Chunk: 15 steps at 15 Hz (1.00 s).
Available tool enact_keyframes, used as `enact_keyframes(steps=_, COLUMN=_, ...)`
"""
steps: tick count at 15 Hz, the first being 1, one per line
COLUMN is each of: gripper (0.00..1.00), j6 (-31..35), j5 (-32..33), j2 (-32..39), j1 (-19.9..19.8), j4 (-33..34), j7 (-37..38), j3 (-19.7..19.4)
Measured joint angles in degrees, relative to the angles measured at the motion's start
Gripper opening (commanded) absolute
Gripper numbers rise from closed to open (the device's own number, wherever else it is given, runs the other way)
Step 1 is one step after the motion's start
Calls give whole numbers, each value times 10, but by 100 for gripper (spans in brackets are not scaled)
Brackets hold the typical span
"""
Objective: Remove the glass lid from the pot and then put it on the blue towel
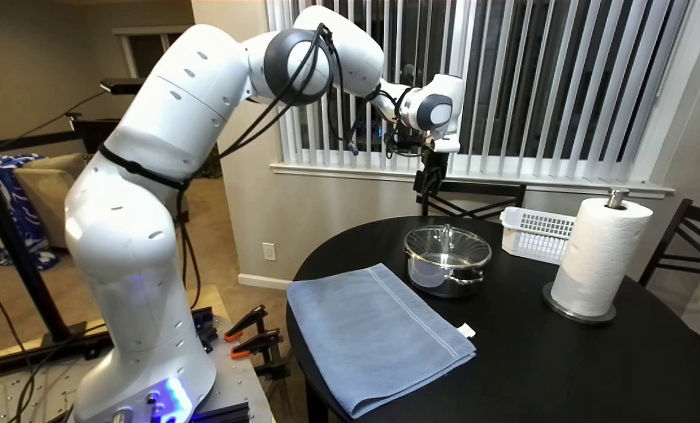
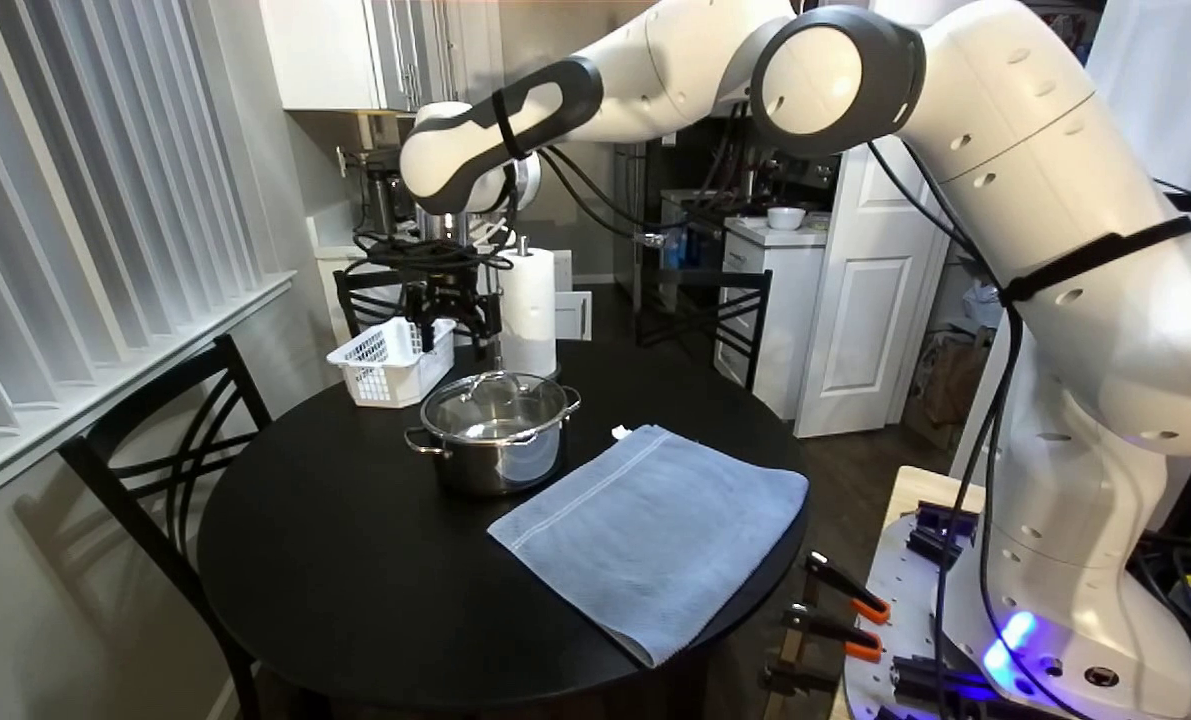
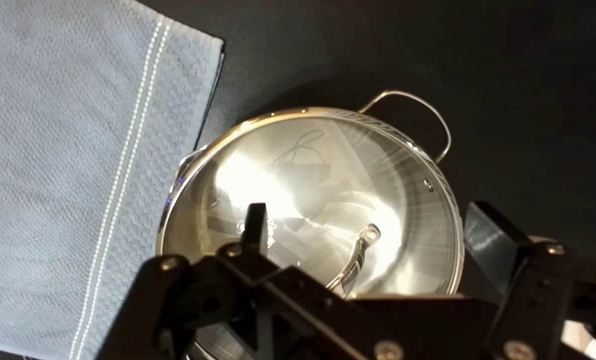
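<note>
A white robot arm (image 1: 144,217) arches up from its base and reaches out over a round black surface (image 1: 561,376). The blue towel (image 1: 379,335) lies folded flat there, a double white stripe running along one edge. A paper towel roll (image 1: 602,252) stands upright on its holder (image 1: 617,197), well apart from the towel, and near it sits a white slatted basket (image 2: 425,375). The silver pot (image 2: 500,465) rests upright on the surface, just beside the towel; whether the two touch, I cannot tell. The glass lid (image 3: 323,165) sits on the pot, its metal rim following the round of the steel below. Above the lid, clear of it, hangs the claw (image 2: 455,342), its fingers spread wide. A curved metal handle (image 3: 359,257) rises from the middle of the lid. A small white tag (image 1: 467,331) pokes out from the towel's striped edge.
</note>
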<state>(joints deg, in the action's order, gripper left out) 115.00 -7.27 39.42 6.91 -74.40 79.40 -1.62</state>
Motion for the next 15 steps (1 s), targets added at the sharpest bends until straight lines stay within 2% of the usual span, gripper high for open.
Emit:
enact_keyframes(steps=6, gripper=100, j6=34, j5=-11, j2=1, j1=2, j4=10, j7=160, j3=-7)
enact_keyframes(steps=15, gripper=100, j6=75, j5=3, j2=21, j1=5, j4=8, j7=407, j3=-56)
